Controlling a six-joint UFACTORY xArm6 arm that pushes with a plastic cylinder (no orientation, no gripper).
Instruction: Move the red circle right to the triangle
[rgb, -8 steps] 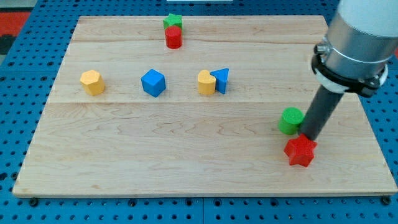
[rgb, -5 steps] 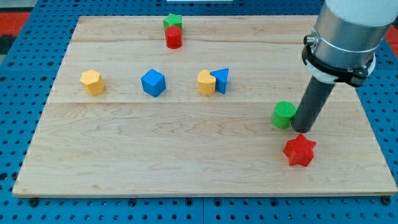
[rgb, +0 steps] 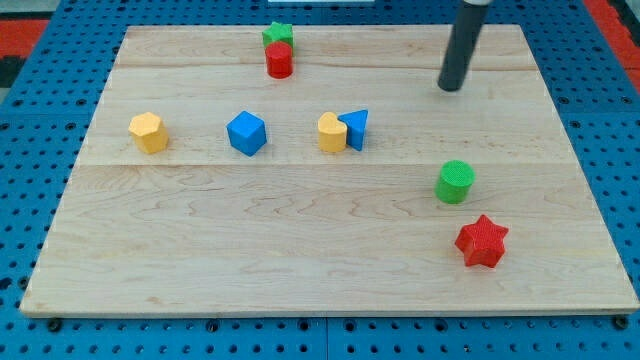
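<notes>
Task barely begun: red circle (rgb: 279, 61) sits at the view's top, seemingly touching the green star (rgb: 277, 34), well apart from the blue triangle (rgb: 355, 128), and my tip (rgb: 451, 88), bare rod pushing nothing, hovers upper right.

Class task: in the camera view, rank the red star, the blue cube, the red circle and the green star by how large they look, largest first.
1. red star
2. blue cube, close to it
3. red circle
4. green star, partly hidden

The star sits nearer the view's bottom, so true sizes may differ.
</notes>
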